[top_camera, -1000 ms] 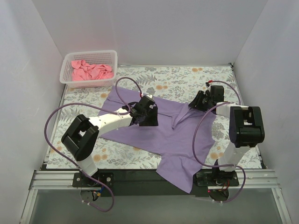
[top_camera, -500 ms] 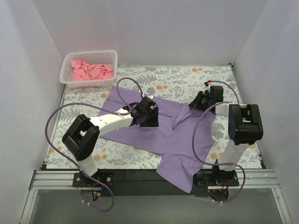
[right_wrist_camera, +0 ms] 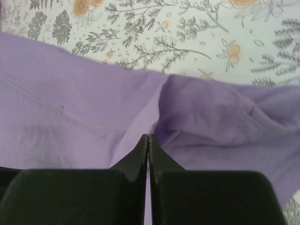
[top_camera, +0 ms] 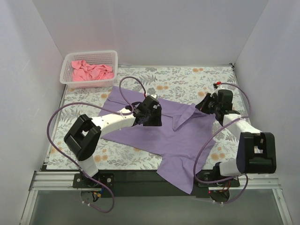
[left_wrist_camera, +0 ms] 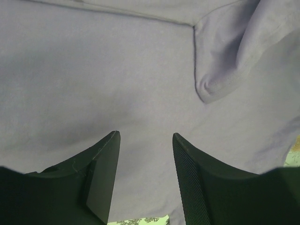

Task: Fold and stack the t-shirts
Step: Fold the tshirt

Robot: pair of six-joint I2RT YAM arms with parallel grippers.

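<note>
The lavender t-shirt (top_camera: 168, 136) lies spread and wrinkled across the middle of the table, a sleeve hanging over the near edge. My left gripper (top_camera: 152, 119) is open just above the shirt's middle; in the left wrist view (left_wrist_camera: 146, 133) nothing is between the fingers, and a folded sleeve or collar (left_wrist_camera: 220, 79) lies ahead. My right gripper (top_camera: 206, 104) is shut at the shirt's right edge, its tips (right_wrist_camera: 148, 136) pinching a ridge of lavender cloth (right_wrist_camera: 70, 93). The salmon-pink t-shirt (top_camera: 91, 71) sits crumpled in the basket.
A white mesh basket (top_camera: 89, 53) stands at the back left corner. The floral tablecloth (top_camera: 187, 79) covers the table. White walls close in the left, back and right. Purple cables loop over both arms.
My right arm has swung out to the right, lifting its shut gripper. The left gripper has edged slightly right over the shirt.
</note>
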